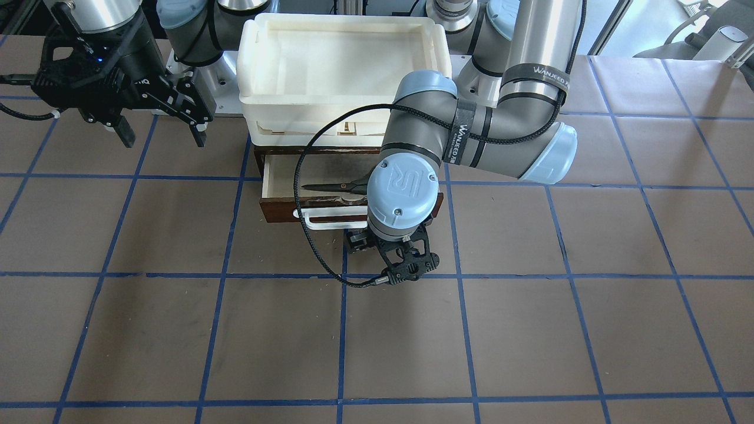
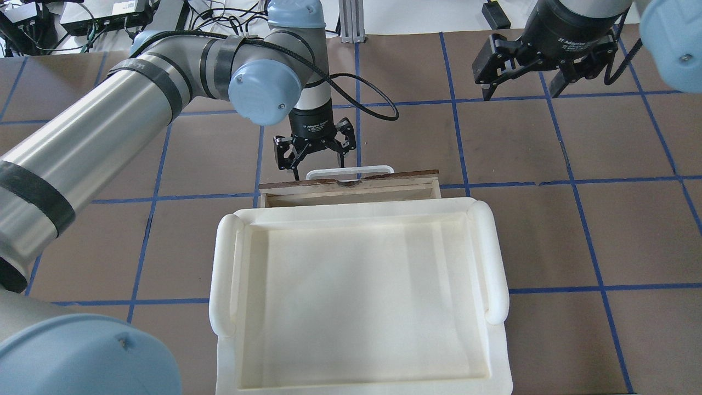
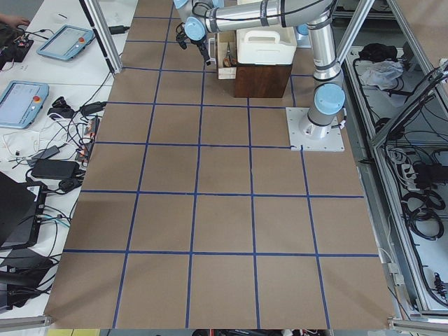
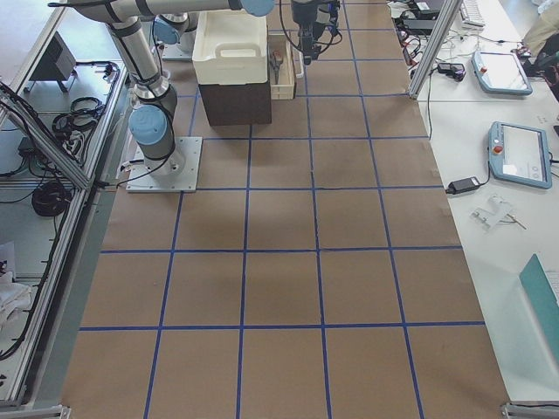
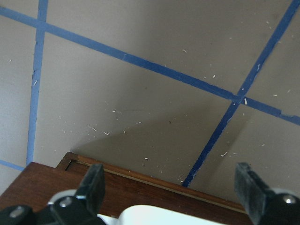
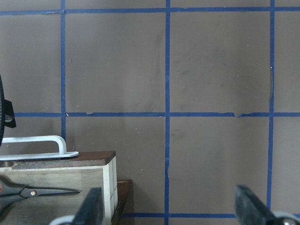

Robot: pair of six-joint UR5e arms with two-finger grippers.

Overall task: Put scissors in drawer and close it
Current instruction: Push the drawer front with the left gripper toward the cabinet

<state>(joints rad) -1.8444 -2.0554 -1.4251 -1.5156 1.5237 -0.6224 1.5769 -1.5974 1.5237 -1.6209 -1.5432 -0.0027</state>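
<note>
So, small dark-bladed metal scissors point(image 1: 336, 187): we see them lying flat inside the open dark brown wooden drawer point(image 1: 277, 209), long axis parallel to its wide white bar handle point(image 2: 349, 171)
left gripper point(image 2: 320, 165): fingers spread wide, holding nothing, just outside that handle on the operators' side
right gripper point(image 1: 163, 139): likewise spread and empty, well off to the side
coming move: we judge a push on the drawer front towards the robot; the left gripper is much the nearer

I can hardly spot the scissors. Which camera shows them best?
The front-facing view: the scissors lie in the open drawer, handles hidden behind the arm. The right wrist view shows the blades and part of the handles, close up. The side views show a speck at most. The overhead and left wrist views show none.
</note>
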